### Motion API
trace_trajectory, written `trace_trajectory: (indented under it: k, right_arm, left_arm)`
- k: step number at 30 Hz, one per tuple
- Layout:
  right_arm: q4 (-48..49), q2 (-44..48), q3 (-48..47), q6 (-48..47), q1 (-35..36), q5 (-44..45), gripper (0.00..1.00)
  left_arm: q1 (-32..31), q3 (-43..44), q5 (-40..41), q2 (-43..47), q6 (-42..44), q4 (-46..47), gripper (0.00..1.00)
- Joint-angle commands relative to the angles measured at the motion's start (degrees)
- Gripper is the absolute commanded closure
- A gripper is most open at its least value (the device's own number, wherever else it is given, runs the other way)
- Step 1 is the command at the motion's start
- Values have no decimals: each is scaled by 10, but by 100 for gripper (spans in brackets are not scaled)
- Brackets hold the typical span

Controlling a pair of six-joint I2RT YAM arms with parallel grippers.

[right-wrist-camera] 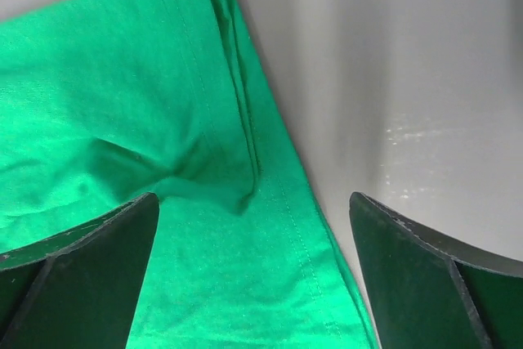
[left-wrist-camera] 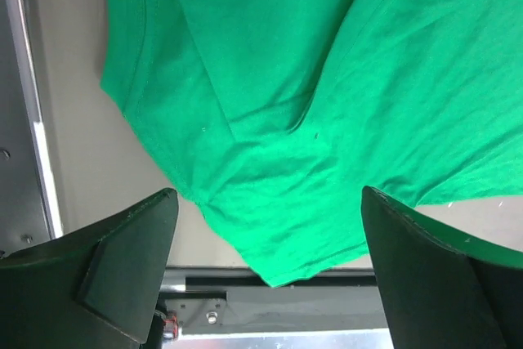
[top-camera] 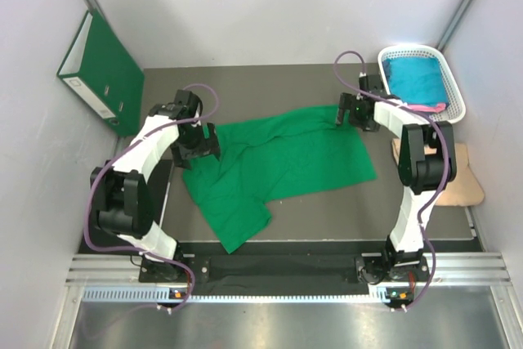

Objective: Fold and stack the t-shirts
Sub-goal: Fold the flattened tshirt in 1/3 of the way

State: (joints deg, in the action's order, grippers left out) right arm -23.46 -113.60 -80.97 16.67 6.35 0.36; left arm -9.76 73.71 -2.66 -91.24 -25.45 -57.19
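Observation:
A bright green t-shirt lies partly spread and rumpled on the dark table, one end reaching toward the near edge. My left gripper hovers over the shirt's left edge, jaws wide open and holding nothing. In the left wrist view the green t-shirt lies below the open left gripper. My right gripper is open above the shirt's far right corner. The right wrist view shows a folded hem of the green t-shirt under the open right gripper. A teal t-shirt and a pink one lie in the basket.
A white basket stands at the back right. A dark green binder leans against the left wall. A beige pad lies at the right edge. A metal rail runs along the near edge.

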Motion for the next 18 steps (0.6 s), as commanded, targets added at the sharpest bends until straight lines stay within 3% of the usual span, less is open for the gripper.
trace_trajectory:
  k: [1,4,8,16,18]
  right_arm:
    - [11,47,-16,-3,-9,24,0]
    - [-1,39,-31,-1,-8,28,0]
    - [-7,40,-38,9,-8,30,0]
    - [-10,52,-37,20,-12,30,0]
    - [-11,56,-36,20,-13,30,0]
  left_arm:
    - [0,33,3,5,8,51,2]
    - [-1,56,-8,-41,10,59,2]
    - [-8,73,-37,-96,23,87,14]
    - [-20,80,-61,-170,25,139,25]
    - [-21,82,-65,-183,26,146,33]
